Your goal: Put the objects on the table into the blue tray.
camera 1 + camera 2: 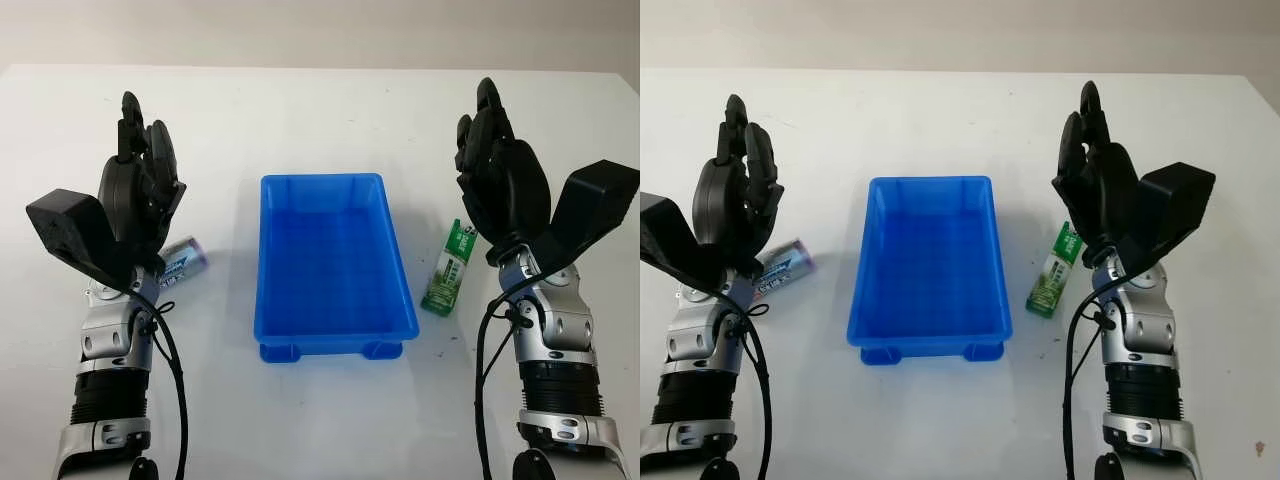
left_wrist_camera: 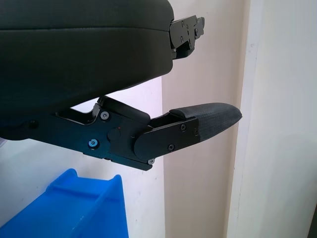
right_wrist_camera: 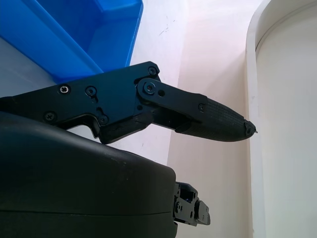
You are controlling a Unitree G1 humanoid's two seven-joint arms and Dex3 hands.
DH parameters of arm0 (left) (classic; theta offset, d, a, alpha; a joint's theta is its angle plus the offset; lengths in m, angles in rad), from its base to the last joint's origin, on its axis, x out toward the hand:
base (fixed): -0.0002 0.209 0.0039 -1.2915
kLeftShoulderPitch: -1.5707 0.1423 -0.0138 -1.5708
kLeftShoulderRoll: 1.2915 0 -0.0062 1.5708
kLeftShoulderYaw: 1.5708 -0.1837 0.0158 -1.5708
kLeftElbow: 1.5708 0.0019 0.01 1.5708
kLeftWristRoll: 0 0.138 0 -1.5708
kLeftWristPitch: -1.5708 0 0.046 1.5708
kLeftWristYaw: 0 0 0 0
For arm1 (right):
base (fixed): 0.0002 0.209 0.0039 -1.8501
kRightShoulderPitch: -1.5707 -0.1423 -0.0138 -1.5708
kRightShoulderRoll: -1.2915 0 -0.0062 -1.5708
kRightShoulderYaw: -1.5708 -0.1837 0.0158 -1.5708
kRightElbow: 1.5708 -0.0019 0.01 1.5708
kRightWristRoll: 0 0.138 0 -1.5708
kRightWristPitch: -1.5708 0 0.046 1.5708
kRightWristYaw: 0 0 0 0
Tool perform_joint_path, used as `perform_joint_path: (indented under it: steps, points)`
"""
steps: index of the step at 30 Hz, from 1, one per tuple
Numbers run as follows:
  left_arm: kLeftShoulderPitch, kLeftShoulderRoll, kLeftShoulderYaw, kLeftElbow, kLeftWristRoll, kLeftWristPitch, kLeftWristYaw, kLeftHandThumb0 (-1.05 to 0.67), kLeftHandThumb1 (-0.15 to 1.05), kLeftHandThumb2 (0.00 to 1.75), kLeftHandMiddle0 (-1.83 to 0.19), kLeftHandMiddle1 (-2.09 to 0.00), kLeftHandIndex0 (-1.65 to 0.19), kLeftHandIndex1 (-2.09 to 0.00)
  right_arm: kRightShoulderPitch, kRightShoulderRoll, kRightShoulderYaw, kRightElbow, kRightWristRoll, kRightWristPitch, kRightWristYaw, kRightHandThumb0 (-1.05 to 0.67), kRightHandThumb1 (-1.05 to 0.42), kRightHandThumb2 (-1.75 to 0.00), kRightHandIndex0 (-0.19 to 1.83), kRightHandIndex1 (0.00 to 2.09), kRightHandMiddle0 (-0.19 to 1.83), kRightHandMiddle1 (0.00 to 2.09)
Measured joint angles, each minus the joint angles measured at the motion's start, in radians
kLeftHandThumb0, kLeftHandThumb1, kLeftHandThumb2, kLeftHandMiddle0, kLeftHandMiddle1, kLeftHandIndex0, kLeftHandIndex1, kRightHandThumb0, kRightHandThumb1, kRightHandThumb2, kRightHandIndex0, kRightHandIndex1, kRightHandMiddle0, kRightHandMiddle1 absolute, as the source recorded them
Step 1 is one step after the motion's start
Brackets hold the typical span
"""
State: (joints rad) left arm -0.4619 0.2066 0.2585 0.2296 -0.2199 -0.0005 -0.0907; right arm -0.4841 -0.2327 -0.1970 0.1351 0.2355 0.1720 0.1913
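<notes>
Left eye view | blue tray centre | green packet just R of rim | left hand, right hand open, holding nothing

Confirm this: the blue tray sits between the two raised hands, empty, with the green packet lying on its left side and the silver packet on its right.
Not quite: the sides are swapped. In the left eye view the green packet lies by the right hand, and the silver packet by the left hand. The blue tray is indeed empty between them.

1. The green packet right of the blue tray carries white lettering, too small to read.
2. The silver tube on the left has blue print, also illegible.
</notes>
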Motion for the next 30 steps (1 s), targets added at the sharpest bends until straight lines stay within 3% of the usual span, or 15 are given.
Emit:
perform_joint_path:
  steps: [6, 11, 14, 17, 21, 30]
  points:
    - [0.004, 0.000, 0.000, -0.001, 0.000, 0.003, -0.001, -0.70, 1.05, 0.69, 0.19, 0.00, 0.19, 0.00, 0.000, -0.001, 0.000, 0.000, 0.001, 0.000, 0.015, -0.75, -1.05, -0.72, -0.19, 0.00, -0.19, 0.00]
    - [0.004, -0.001, -0.004, -0.002, 0.002, 0.009, 0.006, -0.69, 1.05, 0.69, 0.19, 0.00, 0.19, 0.00, -0.001, -0.071, -0.014, 0.004, 0.018, 0.020, 0.108, -0.73, -1.05, -0.55, -0.19, 0.00, -0.19, 0.00]
    - [0.005, -0.002, -0.003, -0.002, 0.000, 0.009, 0.005, -0.70, 1.05, 0.70, 0.19, 0.00, 0.19, 0.00, -0.018, -0.198, -0.013, 0.021, -0.029, 0.004, 0.196, -0.73, -1.05, -0.23, -0.15, 0.03, -0.14, 0.04]
    - [0.005, -0.002, -0.002, -0.002, -0.001, 0.009, 0.005, -0.70, 1.05, 0.71, 0.19, 0.00, 0.19, 0.00, -0.075, -0.355, 0.000, 0.023, -0.118, -0.016, 0.266, -0.58, -0.88, -0.05, 0.09, 0.15, 0.08, 0.14]
    - [0.005, -0.002, -0.001, -0.003, -0.003, 0.012, 0.004, -0.70, 1.05, 0.70, 0.19, 0.00, 0.19, 0.00, -0.126, -0.555, 0.053, 0.017, -0.300, -0.146, 0.323, -0.55, -0.73, -0.05, 0.46, 0.25, 0.43, 0.14]
    - [0.005, -0.003, -0.002, -0.001, -0.009, 0.012, -0.008, -0.68, 1.05, 0.72, 0.19, 0.00, 0.19, 0.00, -0.125, -0.810, 0.214, 0.025, -0.604, -0.570, 0.462, -0.44, -0.79, -0.06, 0.37, 0.09, 0.44, 0.07]
